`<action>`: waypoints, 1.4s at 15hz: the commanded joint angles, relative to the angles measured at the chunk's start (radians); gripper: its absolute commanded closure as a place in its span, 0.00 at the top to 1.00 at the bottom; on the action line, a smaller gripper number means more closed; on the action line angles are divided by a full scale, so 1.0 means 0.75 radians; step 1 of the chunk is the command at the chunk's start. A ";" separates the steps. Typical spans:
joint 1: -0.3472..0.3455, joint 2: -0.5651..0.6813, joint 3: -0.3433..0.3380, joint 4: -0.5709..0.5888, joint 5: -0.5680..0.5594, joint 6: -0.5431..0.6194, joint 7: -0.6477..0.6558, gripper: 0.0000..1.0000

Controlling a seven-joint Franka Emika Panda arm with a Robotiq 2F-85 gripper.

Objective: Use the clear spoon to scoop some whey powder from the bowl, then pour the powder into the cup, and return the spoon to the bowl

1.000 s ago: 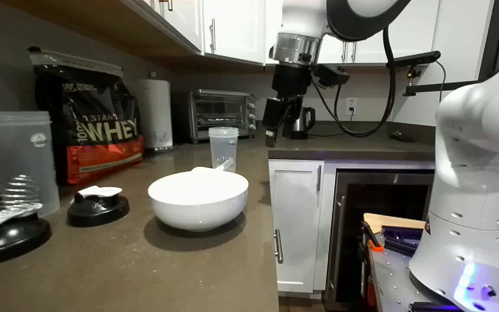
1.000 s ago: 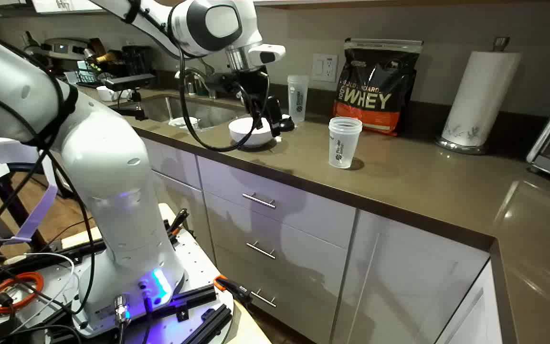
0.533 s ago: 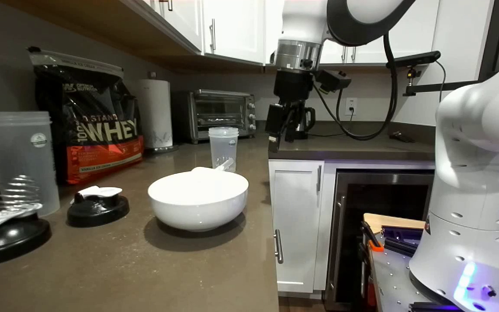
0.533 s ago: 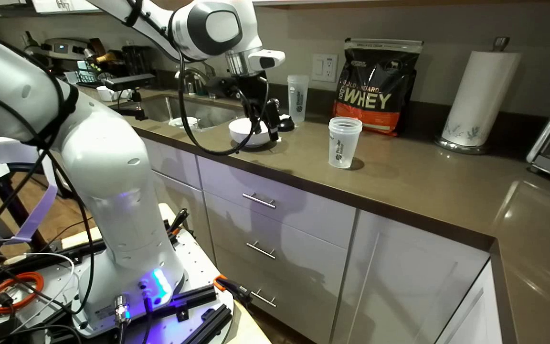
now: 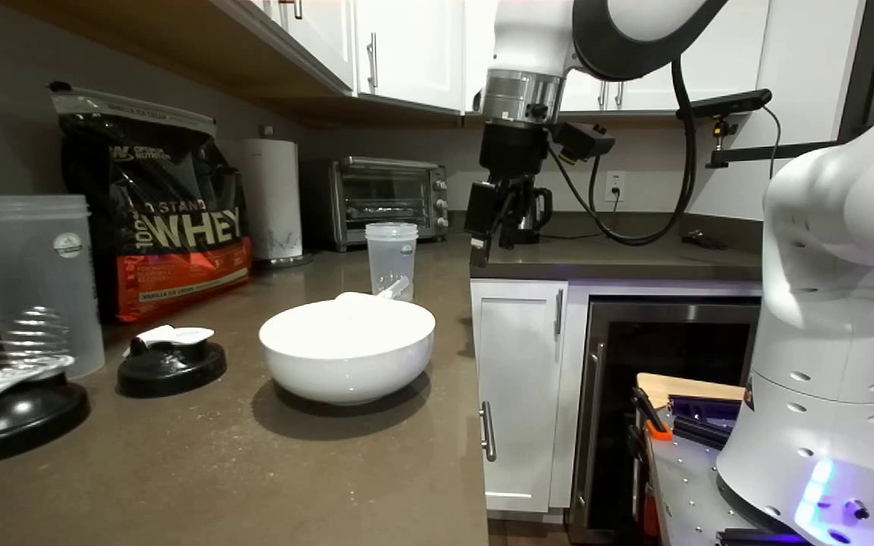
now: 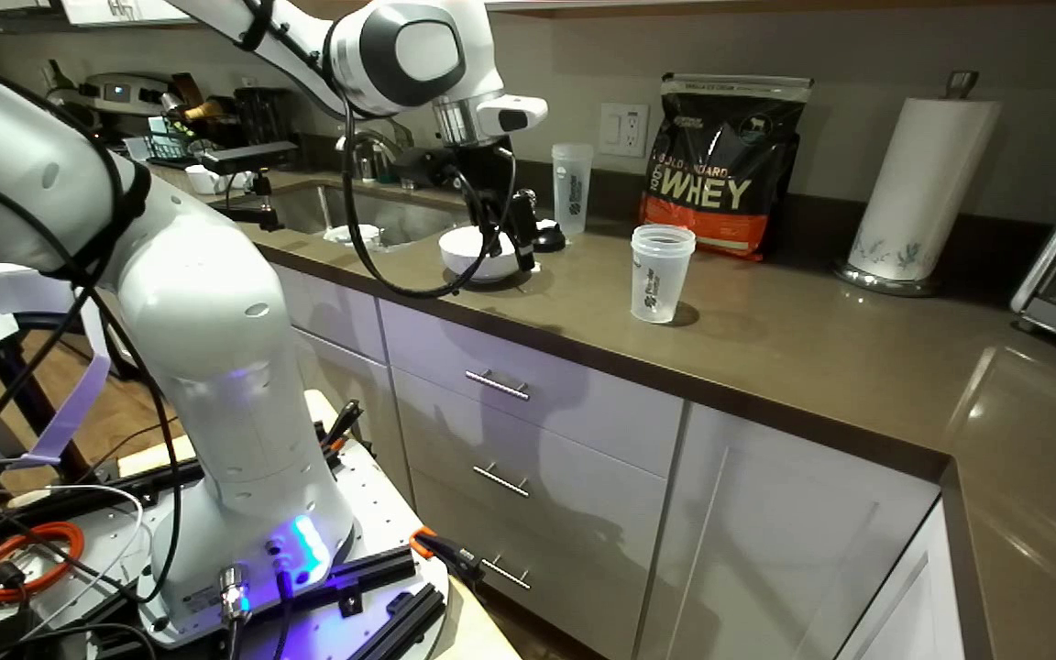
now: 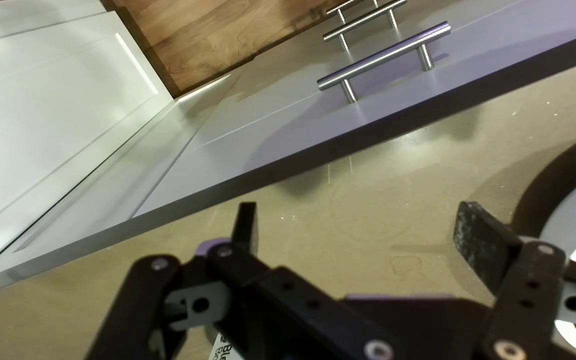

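Over a kitchen countertop (image 6: 794, 339) hangs the black Robotiq gripper (image 7: 363, 230), its two fingers (image 7: 483, 245) spread wide apart, brown surface showing between them; in the wrist view the round white bowl (image 7: 575, 212) appears at right, just past one finger. In an exterior view the clear spoon (image 5: 394, 288) shows its translucent handle above the bowl's far right rim; its scoop end is lost in white glare, where I cannot tell the whey powder from the glaze. In an exterior view the small clear cup (image 6: 661, 289) stands upright well to the right of the bowl, near the countertop's front edge, with a black WHEY bag (image 6: 725, 174) and, farther left, a tall shaker tumbler (image 6: 572, 188) near the far wall (image 6: 853, 110). In an exterior view two black shaker lids (image 5: 171, 371) rest left of the bowl, with a paper towel roll (image 5: 274, 197) and a toaster oven (image 5: 388, 201) standing farther off
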 commanded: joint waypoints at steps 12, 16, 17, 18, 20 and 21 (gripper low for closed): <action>0.023 0.002 -0.021 0.043 -0.008 -0.003 -0.027 1.00; 0.029 0.004 -0.026 0.049 -0.013 0.006 -0.050 1.00; 0.037 0.013 -0.029 0.057 -0.020 0.018 -0.075 1.00; 0.044 0.021 -0.030 0.065 -0.021 0.025 -0.090 1.00; 0.071 0.041 -0.037 0.085 -0.024 0.045 -0.153 1.00; 0.088 0.056 -0.039 0.098 -0.027 0.057 -0.190 1.00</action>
